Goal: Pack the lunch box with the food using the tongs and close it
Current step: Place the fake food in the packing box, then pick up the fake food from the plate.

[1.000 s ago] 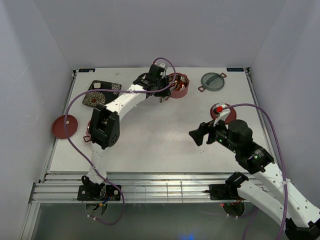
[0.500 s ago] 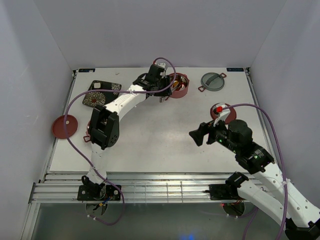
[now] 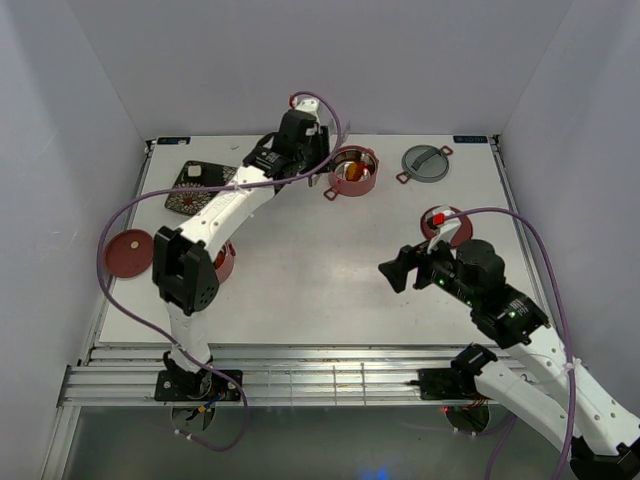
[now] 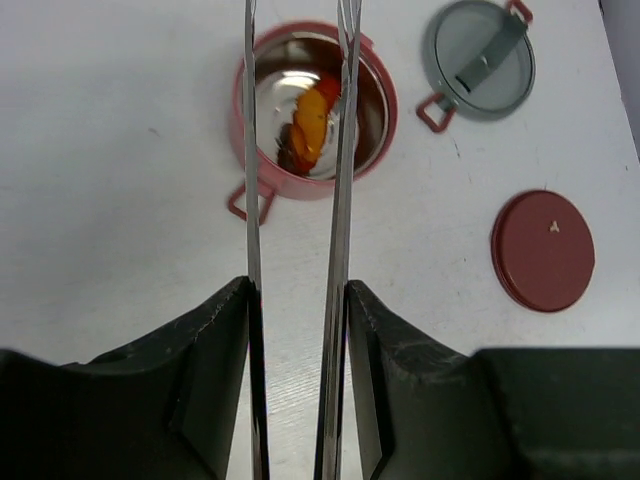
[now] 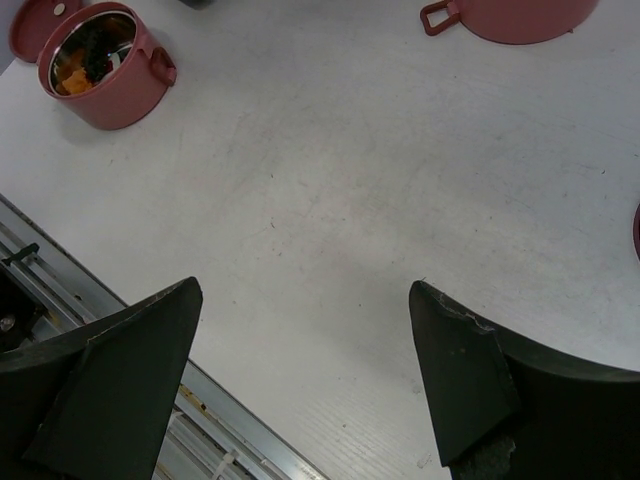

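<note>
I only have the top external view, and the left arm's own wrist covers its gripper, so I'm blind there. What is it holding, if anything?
Observer: The left gripper grips the tongs, whose two slim arms stand apart and point out over the far bowl.
Operator: And the bowl half hidden beside that arm's elbow?
Observer: The right wrist view shows that near bowl with no lid on it and orange pieces inside.
</note>
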You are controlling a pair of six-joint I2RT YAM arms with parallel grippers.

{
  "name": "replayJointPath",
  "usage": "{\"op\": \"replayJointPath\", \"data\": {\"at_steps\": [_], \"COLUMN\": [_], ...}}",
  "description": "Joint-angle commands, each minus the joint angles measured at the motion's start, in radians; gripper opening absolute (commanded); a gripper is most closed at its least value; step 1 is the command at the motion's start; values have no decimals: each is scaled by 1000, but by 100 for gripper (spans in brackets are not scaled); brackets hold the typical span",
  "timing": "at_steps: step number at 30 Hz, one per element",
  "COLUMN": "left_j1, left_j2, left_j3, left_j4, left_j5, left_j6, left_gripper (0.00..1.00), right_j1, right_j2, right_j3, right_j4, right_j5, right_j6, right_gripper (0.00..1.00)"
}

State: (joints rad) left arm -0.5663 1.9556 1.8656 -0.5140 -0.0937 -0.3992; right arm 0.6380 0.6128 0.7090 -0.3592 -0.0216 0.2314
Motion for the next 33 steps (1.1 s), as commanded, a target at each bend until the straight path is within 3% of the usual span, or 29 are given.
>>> {"op": "replayJointPath", "data": {"at_steps": [1, 8, 12, 18, 25, 33], "left_j1": [14, 189, 365, 525, 598, 611], "left_j2": [-121, -170, -242, -305, -284, -265], "left_j3": [46, 3, -124, -253, -347, -405], "left_j4": [-59, -167, -164, -124, -103, -43], "left_j5": [-178, -182, -158, -100, -97, -75], "left_j6": [54, 68, 54, 57, 63, 82], "left_gripper": [52, 52, 53, 56, 56, 57], "right_j1": [6, 6, 6, 6, 6, 6], "right_j2": [-21, -33, -41, -51, -59, -62], "right_j3": [38, 24, 12, -8, -9, -13], "right_j4": [14, 26, 35, 58, 65, 71], "right_j5": [5, -9, -24, -47, -64, -64], "right_j6": [-10, -12, -10, -7, -7, -4], "right_gripper": [90, 90, 90, 90, 90, 90]}}
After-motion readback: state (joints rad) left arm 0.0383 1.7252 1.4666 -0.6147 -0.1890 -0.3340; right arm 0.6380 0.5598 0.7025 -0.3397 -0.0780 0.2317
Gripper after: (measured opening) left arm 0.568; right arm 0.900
